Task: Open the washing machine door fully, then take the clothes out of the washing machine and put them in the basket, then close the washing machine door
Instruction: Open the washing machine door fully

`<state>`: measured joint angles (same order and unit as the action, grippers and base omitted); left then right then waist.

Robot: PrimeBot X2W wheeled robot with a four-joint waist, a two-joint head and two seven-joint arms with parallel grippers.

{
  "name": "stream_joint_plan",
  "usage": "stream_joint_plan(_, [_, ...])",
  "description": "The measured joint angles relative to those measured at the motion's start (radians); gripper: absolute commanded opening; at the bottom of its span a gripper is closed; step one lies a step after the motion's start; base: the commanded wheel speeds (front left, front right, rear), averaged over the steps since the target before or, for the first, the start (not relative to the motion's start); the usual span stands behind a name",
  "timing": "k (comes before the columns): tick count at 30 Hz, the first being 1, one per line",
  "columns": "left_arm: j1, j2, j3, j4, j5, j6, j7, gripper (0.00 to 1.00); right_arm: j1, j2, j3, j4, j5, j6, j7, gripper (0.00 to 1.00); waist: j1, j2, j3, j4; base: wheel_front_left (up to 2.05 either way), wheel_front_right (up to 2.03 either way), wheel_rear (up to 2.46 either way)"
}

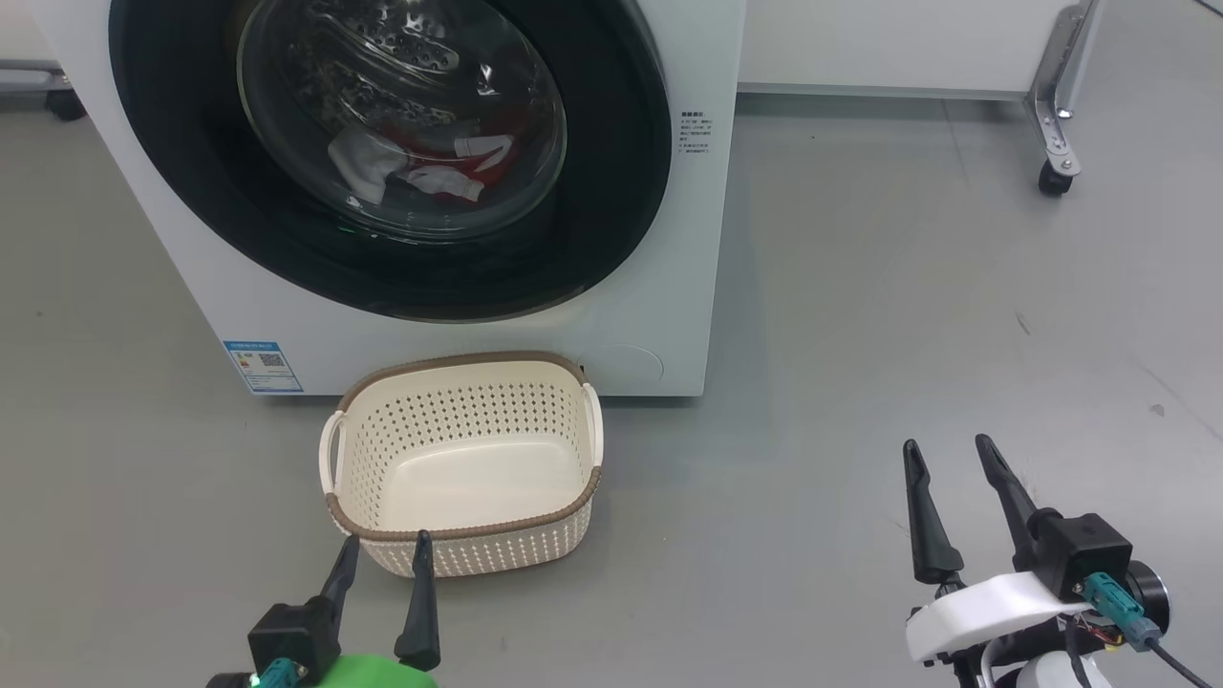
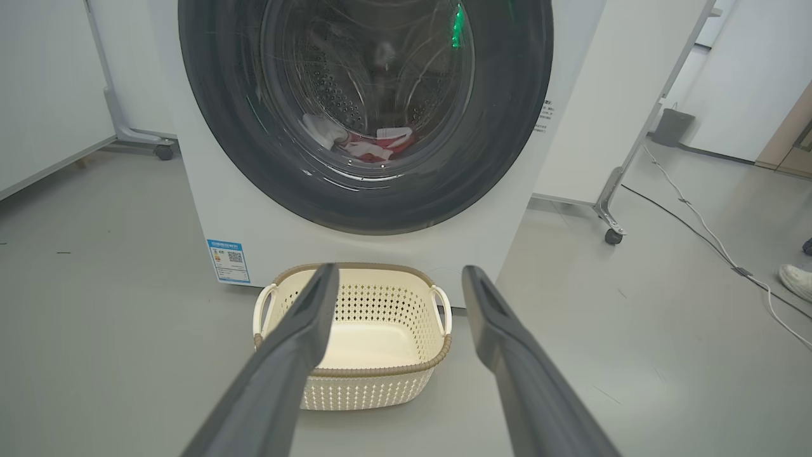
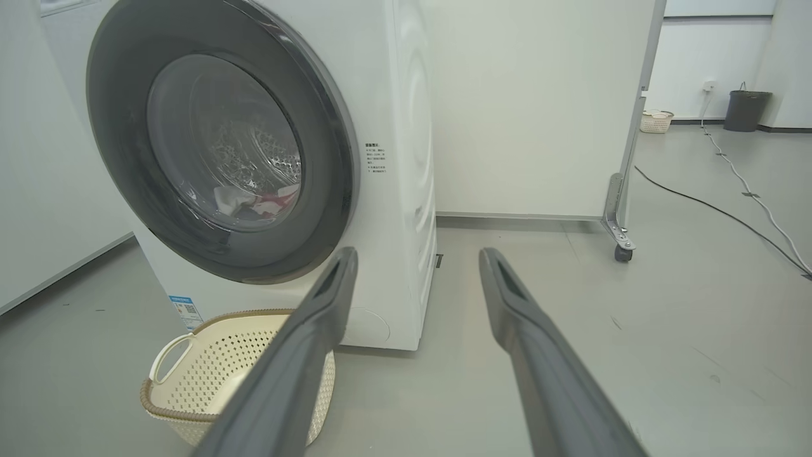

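The white washing machine (image 1: 669, 287) stands ahead with its black-rimmed round door (image 1: 611, 191) shut against the front. Red and white clothes (image 1: 430, 162) lie in the drum behind the glass, also seen as clothes (image 2: 371, 143) and clothes (image 3: 257, 202). The cream basket (image 1: 465, 377) sits empty on the floor right before the machine. My left gripper (image 1: 385, 548) is open, held up in the air, above and back from the basket. My right gripper (image 1: 946, 447) is open too, off to the right over bare floor, well apart from the machine.
A white panel on a castor frame (image 1: 1056, 143) stands to the right behind the machine. Cables (image 2: 710, 235) run over the grey floor at the right, and a person's white shoe (image 2: 796, 279) shows there. A dark bin (image 3: 746, 109) and a small basket (image 3: 656, 120) stand far back.
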<state>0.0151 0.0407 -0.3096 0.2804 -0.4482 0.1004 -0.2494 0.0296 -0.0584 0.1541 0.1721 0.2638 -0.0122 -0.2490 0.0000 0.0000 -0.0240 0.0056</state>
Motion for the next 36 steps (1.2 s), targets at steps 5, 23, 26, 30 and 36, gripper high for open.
stream_joint_plan(5, [-0.012, 0.000, -0.013, -0.003, 0.000, 0.000, 0.000, 1.00, -0.004, 0.001, -0.010, -0.012, 0.025, 0.004, 0.000, 0.00, 0.0000, 0.0000, 0.019, 0.012, 0.00, 0.00, 0.00])
stream_joint_plan(23, [-0.127, 0.000, -0.076, -0.068, 0.016, 0.000, -0.002, 1.00, -0.313, -0.060, -0.060, -0.063, 0.129, 0.090, 0.093, 0.00, 0.0000, 0.0000, 0.201, 0.074, 0.00, 0.00, 0.00])
stream_joint_plan(26, [-0.147, 0.000, -0.086, -0.077, -0.003, 0.000, -0.002, 1.00, -0.393, -0.065, -0.097, -0.075, 0.188, 0.093, 0.125, 0.00, 0.0000, 0.0000, 0.241, 0.090, 0.00, 0.00, 0.00])
stream_joint_plan(30, [-0.174, 0.000, -0.098, -0.092, -0.013, 0.005, -0.003, 1.00, -0.508, -0.085, -0.120, -0.085, 0.230, 0.099, 0.172, 0.00, 0.0000, 0.0000, 0.295, 0.113, 0.00, 0.00, 0.00])
stream_joint_plan(36, [-0.217, 0.000, -0.115, -0.109, -0.026, 0.006, -0.003, 1.00, -0.692, -0.111, -0.152, -0.070, 0.290, 0.099, 0.271, 0.00, 0.0000, 0.0000, 0.379, 0.145, 0.00, 0.00, 0.00])
